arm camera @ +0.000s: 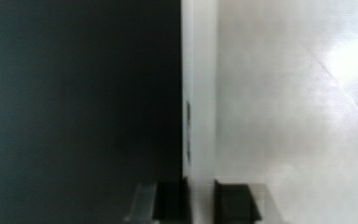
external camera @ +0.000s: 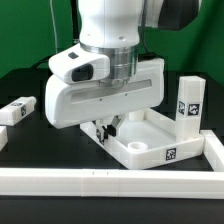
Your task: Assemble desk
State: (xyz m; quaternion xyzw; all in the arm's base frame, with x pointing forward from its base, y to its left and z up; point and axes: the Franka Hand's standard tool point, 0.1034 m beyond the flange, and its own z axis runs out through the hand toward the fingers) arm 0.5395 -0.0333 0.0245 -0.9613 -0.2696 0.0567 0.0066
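At the exterior view's left, one loose leg [external camera: 15, 110] lies flat on the dark tabletop [external camera: 30, 145]. It is white with a black-and-white tag, and it lies well apart from the other parts.

In the middle of the frame, the big white robot arm [external camera: 105, 80] reaches down. Its tool [external camera: 105, 128] is low, right at the left edge of the desk slab [external camera: 150, 140]. The slab is white and flat with a raised rim. It lies on the tabletop in the lower middle of the frame, and it has a small tag [external camera: 170, 155] on its front side.

At the exterior view's right, an upright leg [external camera: 190, 100] stands at the slab's far corner. It shows tags too.

A long white border rail [external camera: 100, 181] runs along the bottom of the frame and turns up the right side.

In the wrist view, the tool [arm camera: 197, 200] is narrow. Its two dark fingers [arm camera: 160, 200] sit close together with only a thin gap. Half the picture is the white slab [arm camera: 282, 100] and half is the dark tabletop [arm camera: 69, 100]. The slab's edge runs straight toward the gap. The fingers pinch that edge.
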